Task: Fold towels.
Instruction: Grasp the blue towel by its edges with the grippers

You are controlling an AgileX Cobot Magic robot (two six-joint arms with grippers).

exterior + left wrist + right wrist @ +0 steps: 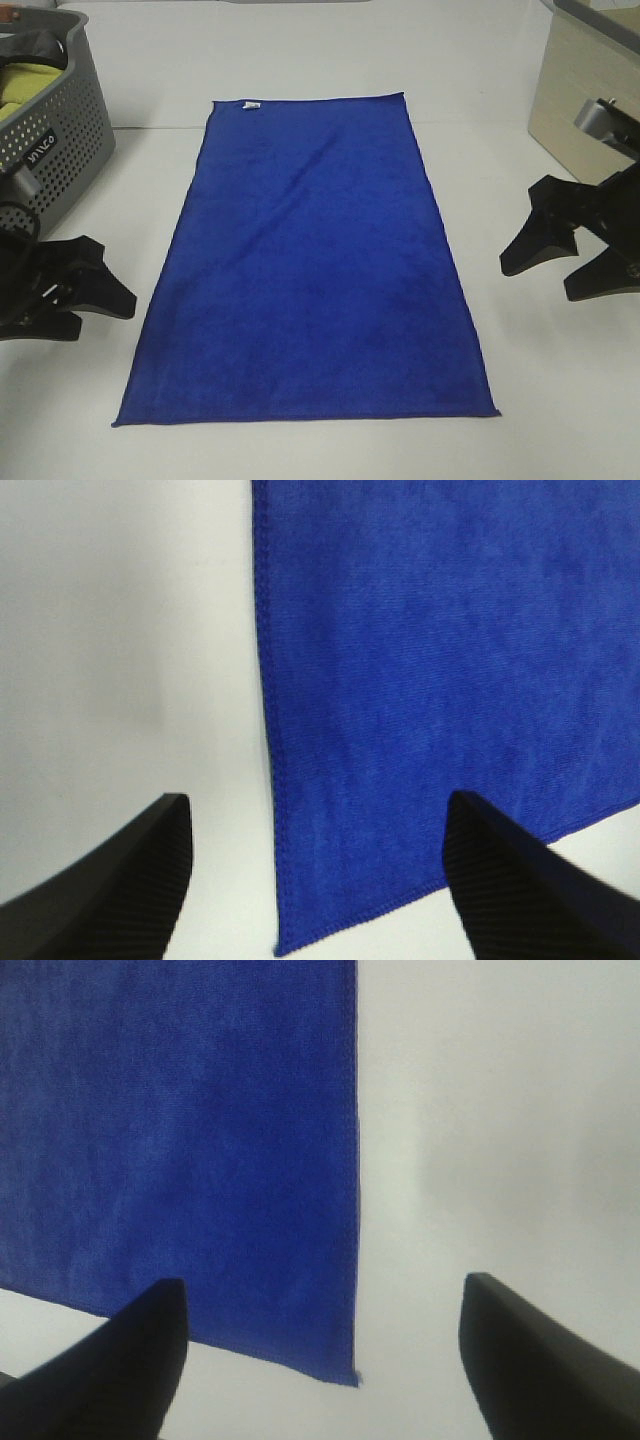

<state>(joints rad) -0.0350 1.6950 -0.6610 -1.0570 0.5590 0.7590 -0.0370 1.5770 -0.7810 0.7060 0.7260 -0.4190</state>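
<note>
The royal-blue towel (310, 270) lay flat on the white table (560, 400), no fold yet made. The left gripper (107, 320) and right gripper (537, 283) flanked its near corners, fingers spread, holding nothing.

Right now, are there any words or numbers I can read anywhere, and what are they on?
On the basket, a black label: white letters, tilted and blurry, maybe "UIVZO", but I can't be sure.
On the towel, a small white tag: too small to read.
No other writing shows in any view.
</note>
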